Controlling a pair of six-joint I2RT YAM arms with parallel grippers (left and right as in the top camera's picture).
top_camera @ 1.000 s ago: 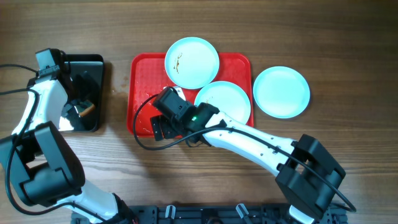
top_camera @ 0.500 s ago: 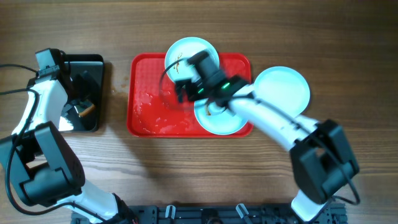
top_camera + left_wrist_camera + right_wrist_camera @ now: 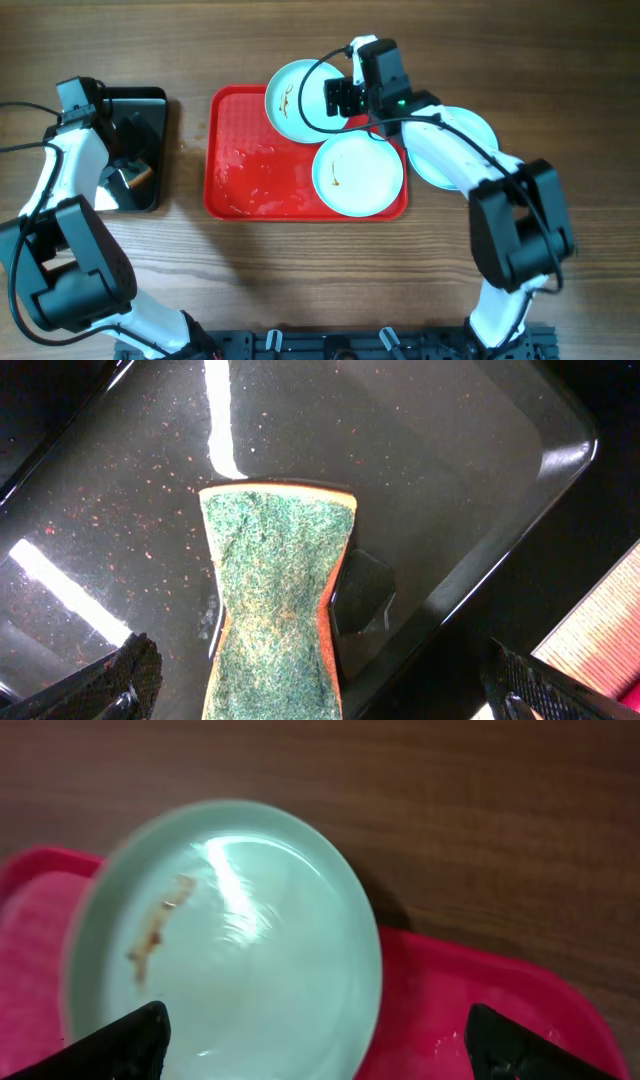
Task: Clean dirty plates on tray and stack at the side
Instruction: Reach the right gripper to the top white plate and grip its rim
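A: Right jaws?
B: Wide, empty, over smeared plate point(image 3: 284, 92) at tray point(image 3: 250, 150) far edge.
A: Other plates?
B: Second plate point(image 3: 357, 175) on tray, third plate point(image 3: 475, 130) on table point(image 3: 560, 60) right of tray. Left jaws wide over sponge point(image 3: 275, 590).

Red tray point(image 3: 232, 170), brown-smeared cyan plates point(image 3: 300, 95)

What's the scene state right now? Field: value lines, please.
tray: red tray
on tray: back plate and front plate, each with a brown smear
off tray: third plate, right of the tray, partly covered
right hand: open, over the back plate
left hand: open, above the sponge in the black tray
stack: not yet started
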